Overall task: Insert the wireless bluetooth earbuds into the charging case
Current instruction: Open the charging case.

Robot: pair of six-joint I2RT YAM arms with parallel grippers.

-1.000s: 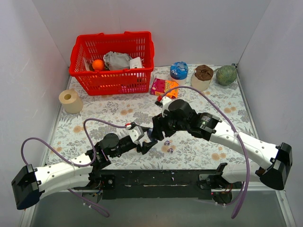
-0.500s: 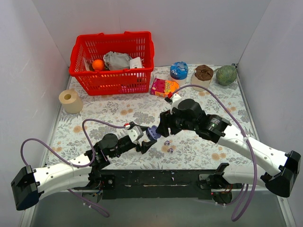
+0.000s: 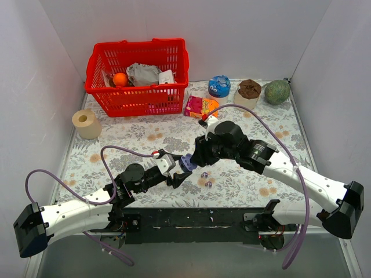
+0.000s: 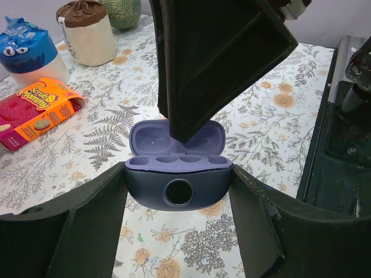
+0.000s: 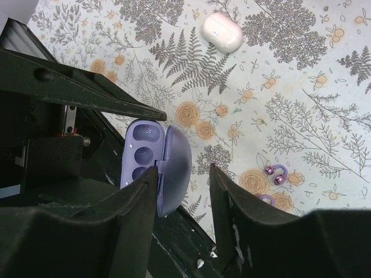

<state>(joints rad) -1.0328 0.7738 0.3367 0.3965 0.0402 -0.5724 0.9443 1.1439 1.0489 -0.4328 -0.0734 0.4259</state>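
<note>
Lavender charging case [image 4: 145, 186]: lid open | earbuds [image 5: 270, 170] lying on table [image 5: 324, 69] | basket [image 3: 139, 94]: red [image 3: 120, 79]

Smooth matt plastic chg case [image 4: 149, 186], glossy earbuds [image 5: 270, 171], plastic basket [image 3: 139, 99]

A table [image 3: 116, 136] covered in a pale floral-print cloth (grey ferns, orange blossoms) fills the scene. Plain white walls [image 3: 243, 35] rise behind it and at both its sides, evenly lit.

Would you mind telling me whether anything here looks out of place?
Both earbuds lie loose on the table, apart from the open case in the left gripper, whose sockets are empty.
</note>
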